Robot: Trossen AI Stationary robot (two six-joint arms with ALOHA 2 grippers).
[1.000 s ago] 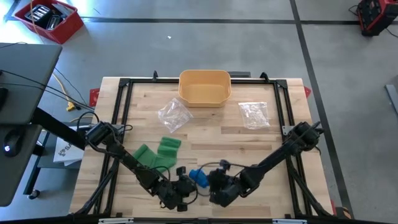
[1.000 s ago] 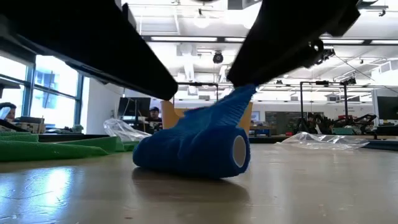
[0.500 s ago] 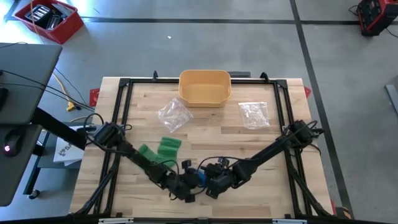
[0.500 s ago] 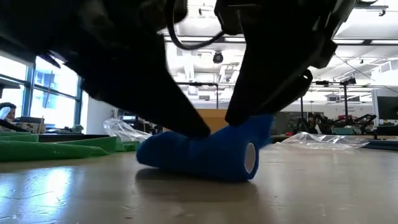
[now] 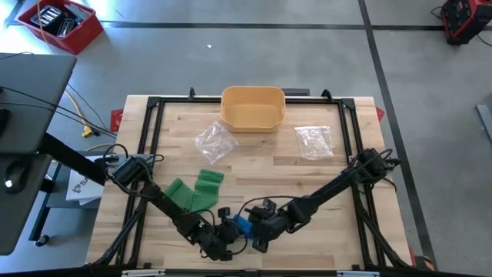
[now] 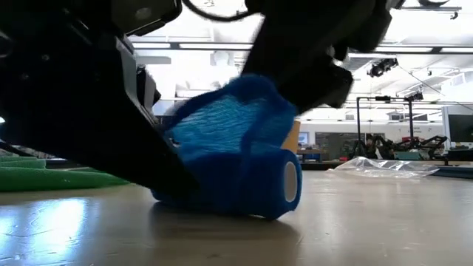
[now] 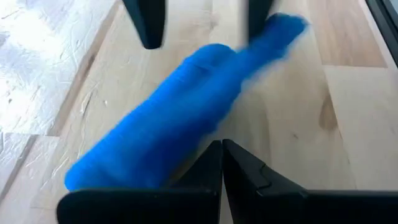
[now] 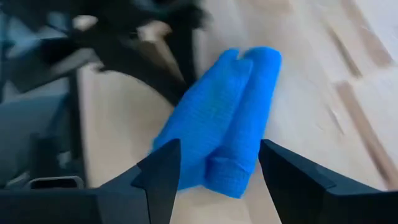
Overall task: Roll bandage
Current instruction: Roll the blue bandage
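A: Blue bandage (image 5: 241,225) lies on the table (image 5: 254,165) near its 6 o'clock edge, between both grippers.
B: We note the left gripper (image 5: 227,235) clenched at the bandage's 7 o'clock; the right gripper (image 5: 254,228), fingers spread, at 4 o'clock, grasps nothing.

The bright blue roll of stretchy crepe bandage (image 5: 241,224) lies on its side on the pale wooden table, near the front edge and about midway across. It is only partly wound: the low view shows a short cylinder (image 6: 259,185) with its open core end facing right, and a loose, crinkled flap rising above it. From the wrist views it appears as a long, soft, folded mass (image 7: 180,124) with a lengthwise crease (image 8: 227,124), lying slantwise.
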